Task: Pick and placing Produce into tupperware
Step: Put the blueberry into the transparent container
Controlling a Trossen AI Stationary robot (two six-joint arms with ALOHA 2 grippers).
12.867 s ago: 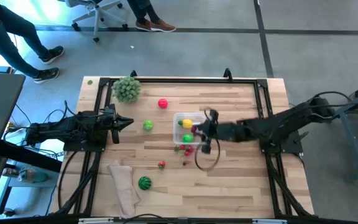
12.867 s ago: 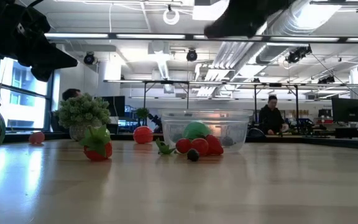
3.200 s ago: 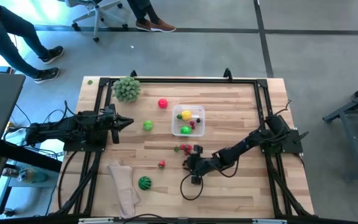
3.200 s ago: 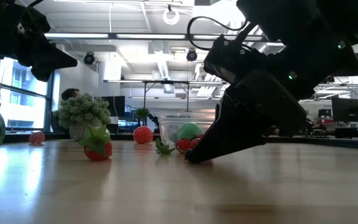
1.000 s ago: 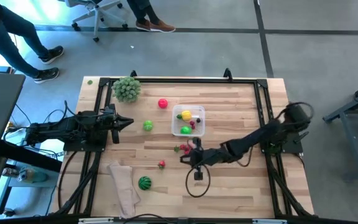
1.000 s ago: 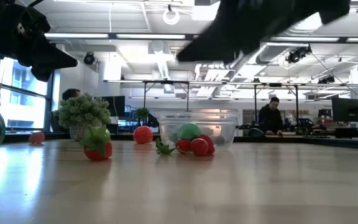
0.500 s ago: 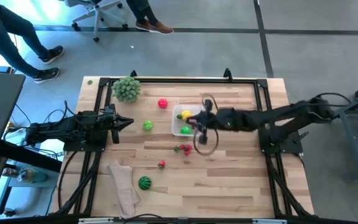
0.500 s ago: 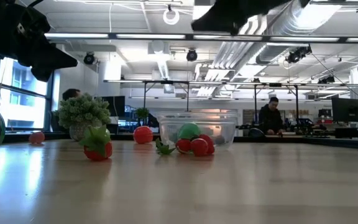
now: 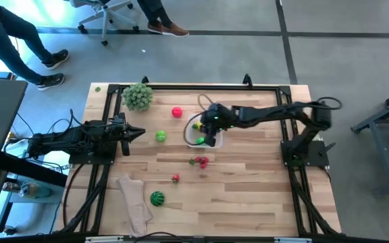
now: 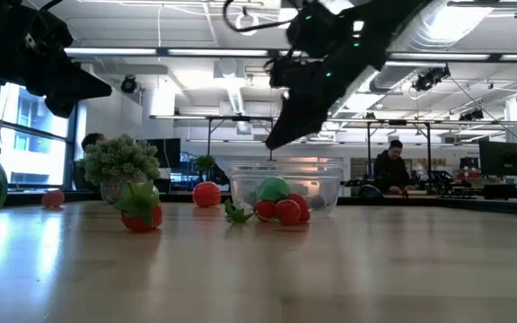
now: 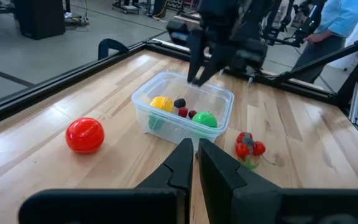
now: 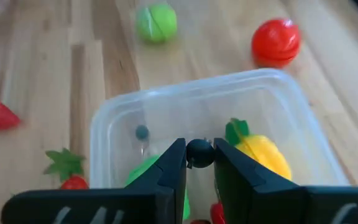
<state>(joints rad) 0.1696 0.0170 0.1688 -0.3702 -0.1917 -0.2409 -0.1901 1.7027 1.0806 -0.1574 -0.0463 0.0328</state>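
Holding yellow [image 12: 263,153], green [image 11: 205,119] and red produce: tupperware [image 9: 203,132]; right pincer [image 12: 199,163] above.

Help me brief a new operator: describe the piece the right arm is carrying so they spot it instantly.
Find the clear tupperware near the table's middle. Directly above it hangs the right end effector, fingertips pinched on a tiny dark berry. It is black and far smaller than the yellow, green and red pieces below.
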